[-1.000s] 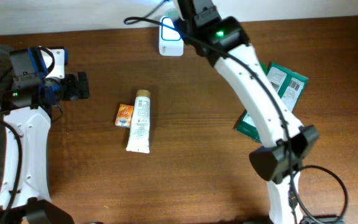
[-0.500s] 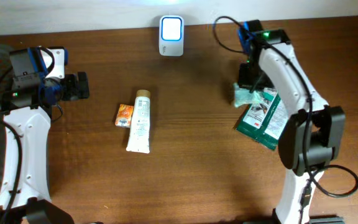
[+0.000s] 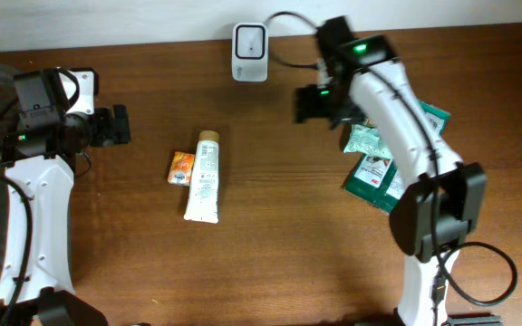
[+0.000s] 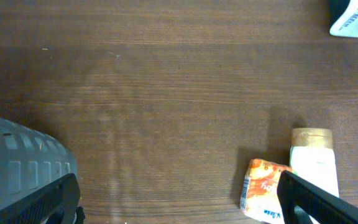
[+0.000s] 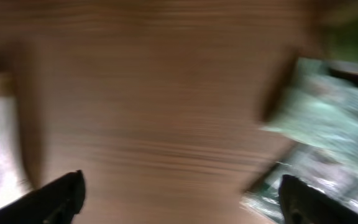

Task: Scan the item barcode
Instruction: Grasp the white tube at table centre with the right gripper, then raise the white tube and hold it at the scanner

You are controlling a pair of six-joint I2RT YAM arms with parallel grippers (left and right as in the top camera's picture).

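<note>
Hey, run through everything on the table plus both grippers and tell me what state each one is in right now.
left gripper: open, empty.
right gripper: open, empty, left of the packets.
tube: capped, lying flat, cap toward the scanner.
orange packet: lying flat against the tube.
light green packet: lying partly on the dark green packets.
scanner: at the table's far edge.

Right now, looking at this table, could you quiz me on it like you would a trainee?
1. Which is nearer the scanner: the left tool or the right tool?
2. True or false: the right tool grips something.
3. What lies beside the white tube? A. scanner B. orange packet C. left tool
Key: 1 right tool; 2 false; 3 B.
</note>
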